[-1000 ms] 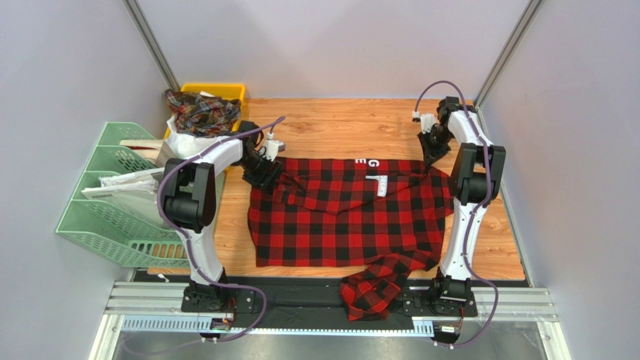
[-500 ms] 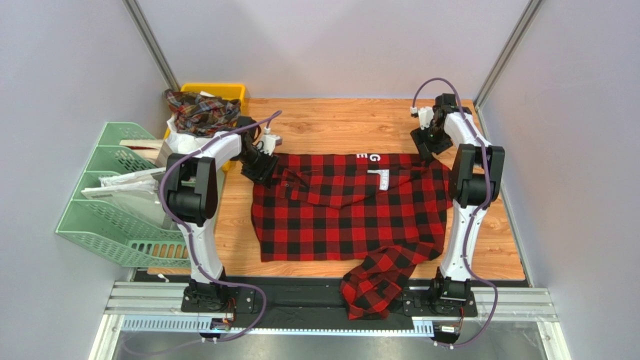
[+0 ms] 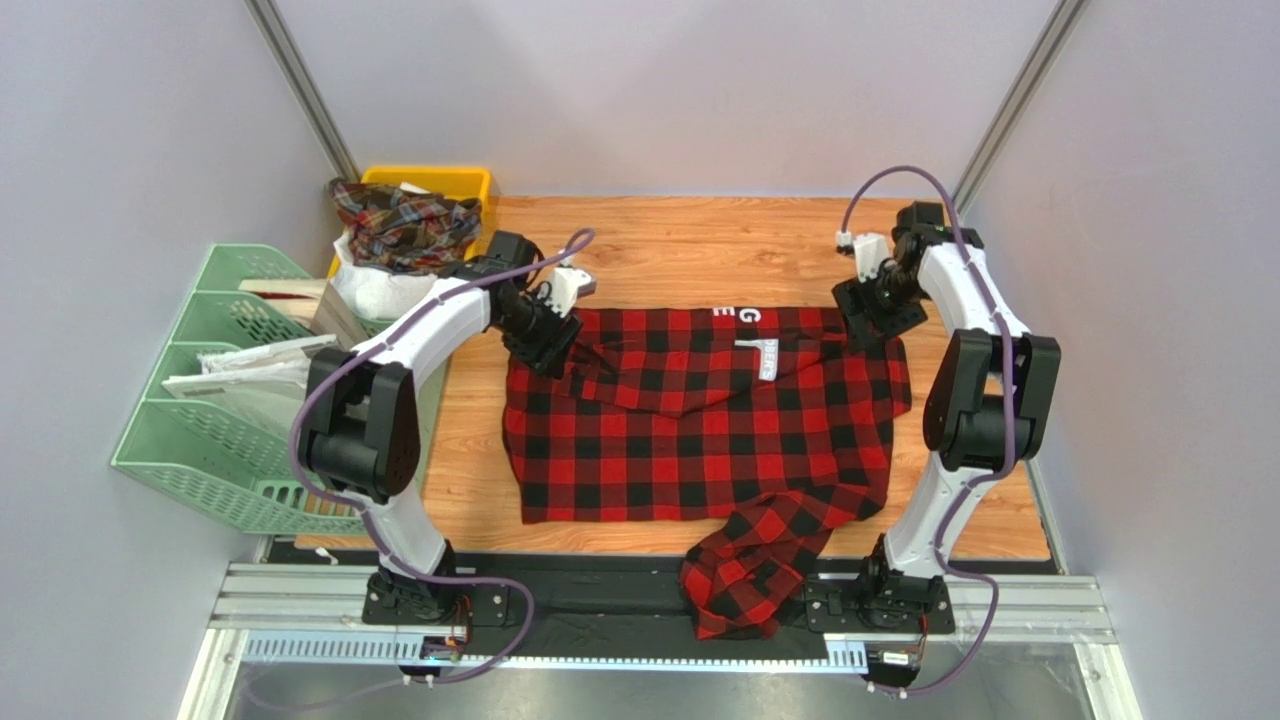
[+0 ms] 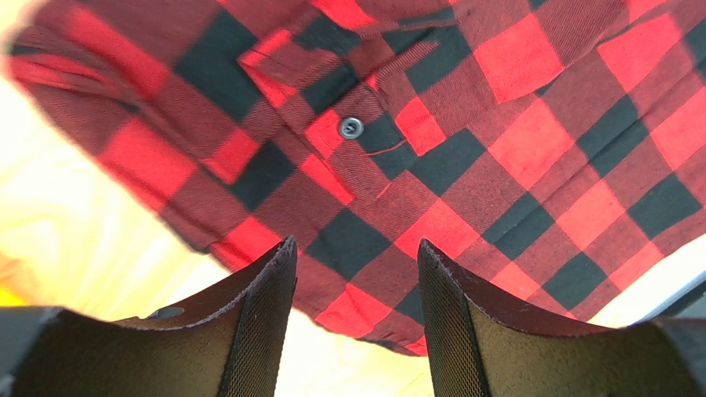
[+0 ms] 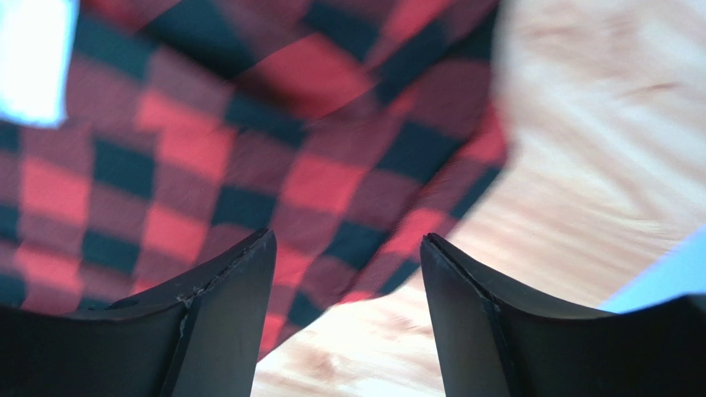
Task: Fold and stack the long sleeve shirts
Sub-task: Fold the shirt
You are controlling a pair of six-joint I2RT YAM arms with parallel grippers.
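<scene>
A red-and-black checked long sleeve shirt (image 3: 691, 428) lies spread flat on the wooden table, its white neck label (image 3: 762, 362) showing. One sleeve (image 3: 748, 573) hangs over the near edge. My left gripper (image 3: 541, 336) hovers open over the shirt's far left corner; the left wrist view shows checked cloth with a button (image 4: 350, 127) under the empty left gripper (image 4: 356, 258). Open too, my right gripper (image 3: 869, 312) sits above the far right corner, with the shirt's edge (image 5: 356, 165) and bare wood below the right gripper (image 5: 348, 250). A second, darker plaid shirt (image 3: 403, 222) lies bunched in a bin.
The yellow bin (image 3: 451, 180) stands at the far left corner of the table (image 3: 661, 248). A green tray rack (image 3: 211, 435) with papers sits off the table's left side. White letters (image 3: 739, 317) mark the shirt by the collar. Grey walls close in on both sides.
The right gripper opened and let go of the shirt's far right corner, then rose. The left arm swung a little to the right, still open.
</scene>
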